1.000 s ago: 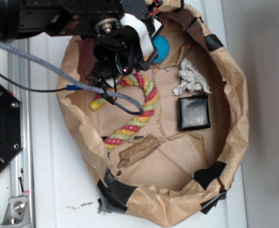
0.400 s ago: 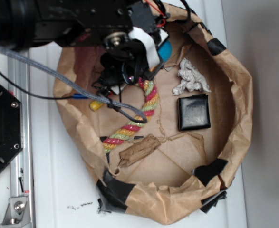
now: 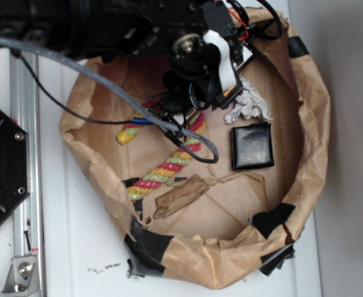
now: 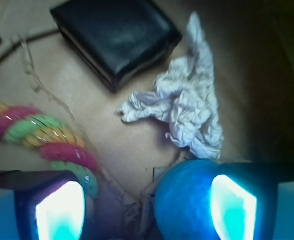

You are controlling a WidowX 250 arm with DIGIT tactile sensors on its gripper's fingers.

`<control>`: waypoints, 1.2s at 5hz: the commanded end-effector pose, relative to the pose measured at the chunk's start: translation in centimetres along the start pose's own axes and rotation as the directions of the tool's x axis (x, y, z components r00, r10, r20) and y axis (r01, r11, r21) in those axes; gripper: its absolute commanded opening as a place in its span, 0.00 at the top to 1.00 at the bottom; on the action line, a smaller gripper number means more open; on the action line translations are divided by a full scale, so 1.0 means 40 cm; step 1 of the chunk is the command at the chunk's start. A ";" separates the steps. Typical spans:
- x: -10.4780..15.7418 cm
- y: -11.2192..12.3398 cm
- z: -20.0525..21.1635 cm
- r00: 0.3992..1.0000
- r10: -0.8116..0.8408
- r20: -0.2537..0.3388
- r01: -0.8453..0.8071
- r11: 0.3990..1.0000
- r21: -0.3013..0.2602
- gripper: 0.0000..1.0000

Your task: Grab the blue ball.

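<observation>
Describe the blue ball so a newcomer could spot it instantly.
Look in the brown paper bowl, at its far edge under the arm. In the wrist view the ball sits by the gripper, just below the crumpled white paper. It is the only round, teal-blue thing.

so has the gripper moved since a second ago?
Yes. In the exterior view the gripper has shifted right, from over the rope's curved end to beside the crumpled white paper, now hiding the blue ball.

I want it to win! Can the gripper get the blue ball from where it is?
Probably yes. In the wrist view the gripper is open and the blue ball sits between its fingers, close against one, with nothing between. The crumpled paper lies just beyond.
</observation>
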State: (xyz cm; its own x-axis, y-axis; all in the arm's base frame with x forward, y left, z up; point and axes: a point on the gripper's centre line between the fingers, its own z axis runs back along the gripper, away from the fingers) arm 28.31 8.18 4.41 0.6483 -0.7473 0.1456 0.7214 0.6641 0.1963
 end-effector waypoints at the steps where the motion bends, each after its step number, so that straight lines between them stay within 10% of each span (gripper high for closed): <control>1: -0.063 0.053 -0.024 0.997 0.053 -0.064 -0.053 0.999 0.001 0.00; 2: -0.074 0.061 -0.027 0.995 0.078 -0.069 -0.078 0.997 -0.004 1.00; 6: -0.074 0.042 -0.042 0.994 0.061 -0.092 -0.062 0.998 -0.010 1.00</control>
State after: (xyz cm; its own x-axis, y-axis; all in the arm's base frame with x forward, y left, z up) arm 28.64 11.01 2.86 0.6913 -0.7185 0.0758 0.6984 0.6915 0.1847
